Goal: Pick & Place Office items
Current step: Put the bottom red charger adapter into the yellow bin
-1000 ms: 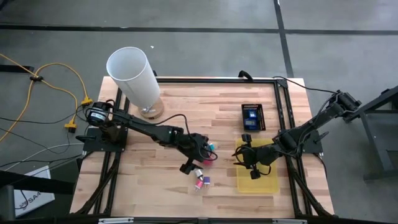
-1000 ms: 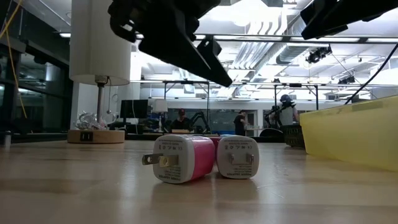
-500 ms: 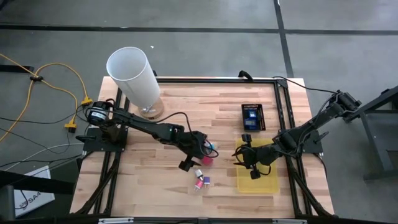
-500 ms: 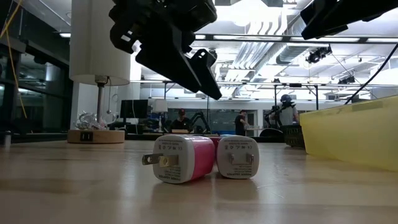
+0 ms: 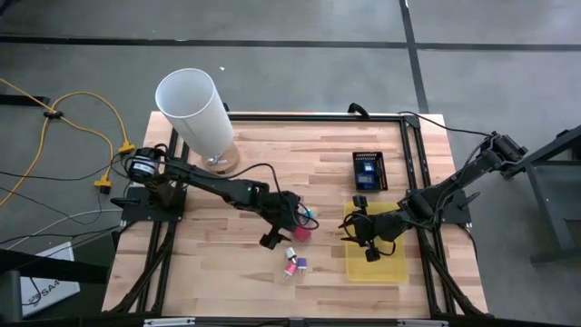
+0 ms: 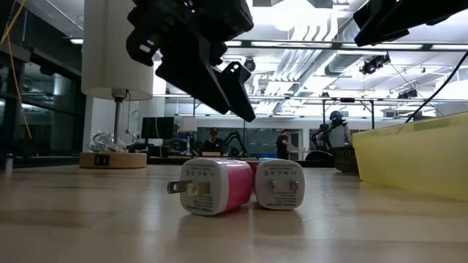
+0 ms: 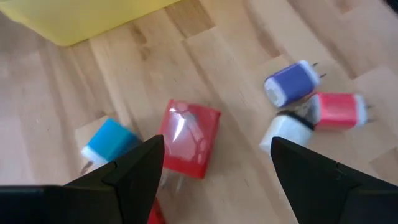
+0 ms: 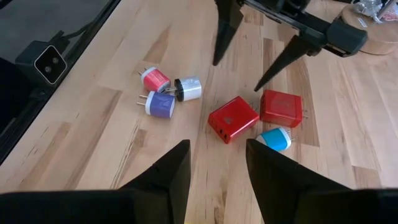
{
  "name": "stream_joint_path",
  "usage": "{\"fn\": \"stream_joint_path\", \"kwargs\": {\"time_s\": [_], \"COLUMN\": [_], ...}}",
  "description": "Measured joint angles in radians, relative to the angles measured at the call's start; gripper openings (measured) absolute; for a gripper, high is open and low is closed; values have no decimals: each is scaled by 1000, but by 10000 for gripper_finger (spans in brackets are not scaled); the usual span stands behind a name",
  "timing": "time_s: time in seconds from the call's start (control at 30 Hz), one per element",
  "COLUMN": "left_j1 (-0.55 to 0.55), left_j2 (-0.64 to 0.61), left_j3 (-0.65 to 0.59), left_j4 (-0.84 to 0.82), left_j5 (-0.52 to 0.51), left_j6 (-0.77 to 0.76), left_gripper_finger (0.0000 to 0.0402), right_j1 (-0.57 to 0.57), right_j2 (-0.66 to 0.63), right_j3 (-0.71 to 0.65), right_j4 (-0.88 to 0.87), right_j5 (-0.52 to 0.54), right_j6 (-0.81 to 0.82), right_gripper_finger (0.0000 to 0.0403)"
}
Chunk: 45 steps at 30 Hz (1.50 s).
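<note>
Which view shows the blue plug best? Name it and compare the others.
Left wrist view: the blue plug is nearest, though partly behind the tool. Right wrist shows it whole but smaller; high view, a speck; low view hides it.

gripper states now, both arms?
Left gripper: open, empty, above the red chargers.
Right gripper: partly open, empty, over the yellow tray.

— Anything you can actually read from here?

— Hardly. The pink charger (image 6: 212, 187) and the white one beside it (image 6: 278, 185) carry small print on their plug faces, too tiny to make out.

— And that white sheet on the floor (image 5: 44, 286)?

— It has a few dark characters on it, but I cannot tell them.
</note>
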Motion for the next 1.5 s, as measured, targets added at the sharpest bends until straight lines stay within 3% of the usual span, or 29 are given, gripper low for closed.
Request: {"fn": "stream_joint_path", "kwargs": {"time_s": [0.43,1.5], "left_j1": [66,31], "left_j2": [34,131], "left_j3": [-1,1], "left_j4": [-80,74], "left_j5": [3,-61], "left_j6": [40,106], "left_gripper_finger": [287,287], "right_j1": [0,0], "right_j2": [0,0], "right_j3": [0,1], "right_j4": [7,52], "right_j5": [0,-3], "right_j6": [0,0], "right_gripper_finger": [142,142]}}
